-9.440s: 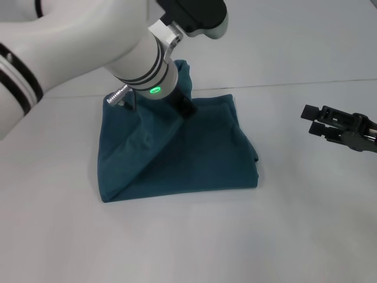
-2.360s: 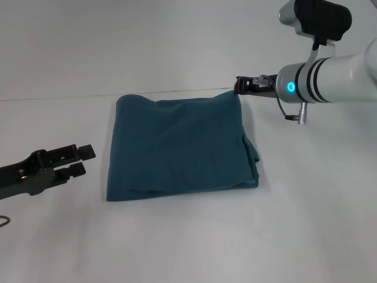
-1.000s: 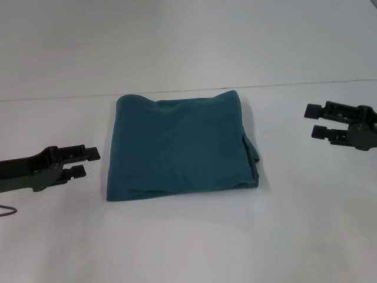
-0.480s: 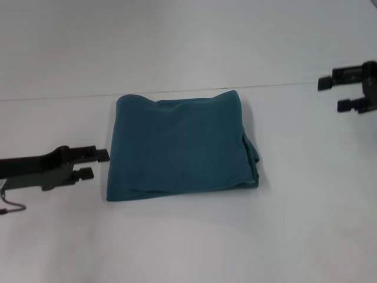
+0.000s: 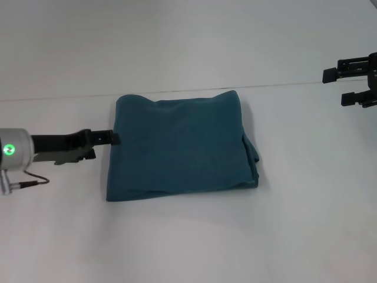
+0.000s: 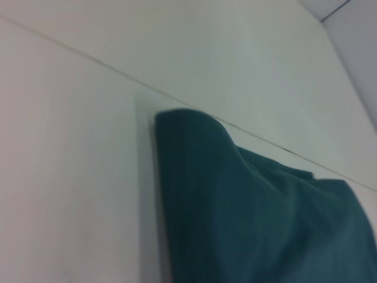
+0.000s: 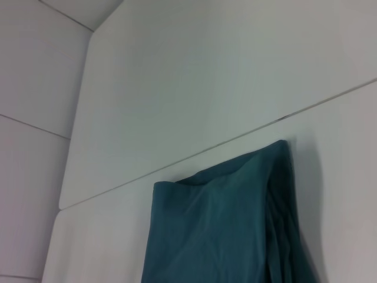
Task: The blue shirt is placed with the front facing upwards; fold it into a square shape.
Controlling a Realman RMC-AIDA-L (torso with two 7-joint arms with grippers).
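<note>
The blue shirt (image 5: 179, 145) is seen lying near the middle of the white desk (image 5: 194, 236), already gathered into a thick, roughly square packet with no lettering showing; its far edge is bumpy, and loose layers are left bulging along the side toward the robot's right. The cloth is judged to be soft, light and limp: it would sag and drape when lifted, its stacked layers could slide over one another, and nothing about it is fragile. Hold is best taken at a corner or along an outer edge, with every layer pinched together, because a grip on the top layer alone would likely peel the fold open. The left end effector (image 5: 107, 139) is held low over the desk with its tips at the packet's left edge, about halfway along that side; whether the cloth is actually touched cannot be told, but its fingers are parted. The right end effector (image 5: 356, 82) is kept well apart from the shirt, raised near the far right, its two fingers spread with nothing between them. In the left wrist view the shirt's rounded far corner (image 6: 188, 121) is shown close by.
</note>
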